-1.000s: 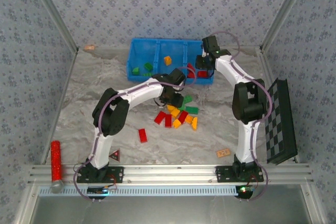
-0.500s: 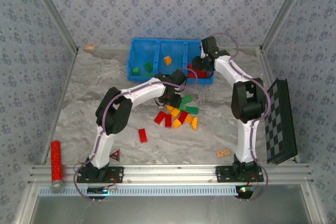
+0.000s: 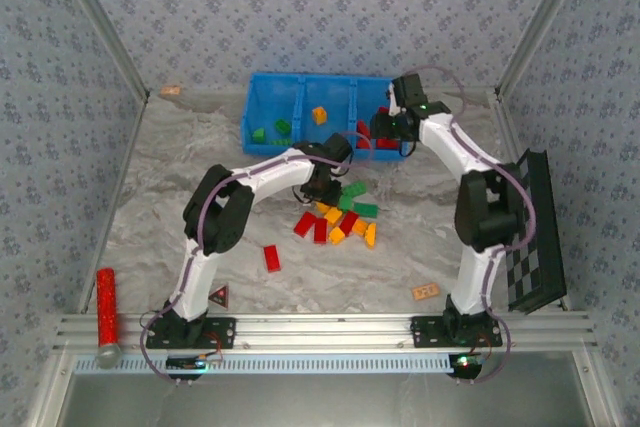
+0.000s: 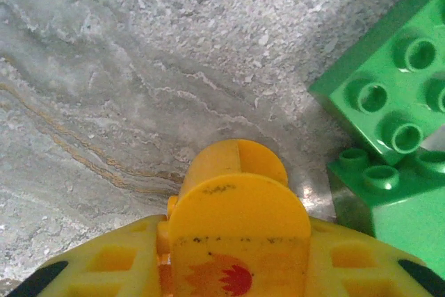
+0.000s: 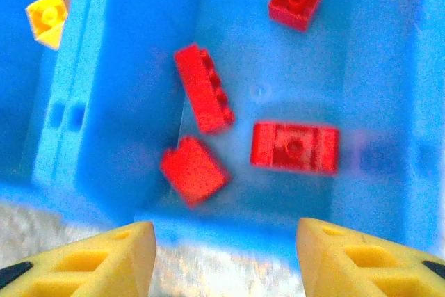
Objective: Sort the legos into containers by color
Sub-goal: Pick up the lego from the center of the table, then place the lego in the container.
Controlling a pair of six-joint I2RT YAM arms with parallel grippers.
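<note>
- Left gripper clamps a yellow-orange lego bearing a red flame-like print, beside 2 green legos.
- Right gripper, jaws apart and empty, hangs over 4 red legos in a blue compartment.

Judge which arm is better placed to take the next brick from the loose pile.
Left. The left gripper is down at the pile, closed around a yellow brick beside two green bricks. The right gripper hangs open over the bin's right compartment with the red bricks, away from the pile.

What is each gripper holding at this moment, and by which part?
The left gripper clamps a yellow-orange brick by its sides; the right gripper is open and empty.
</note>
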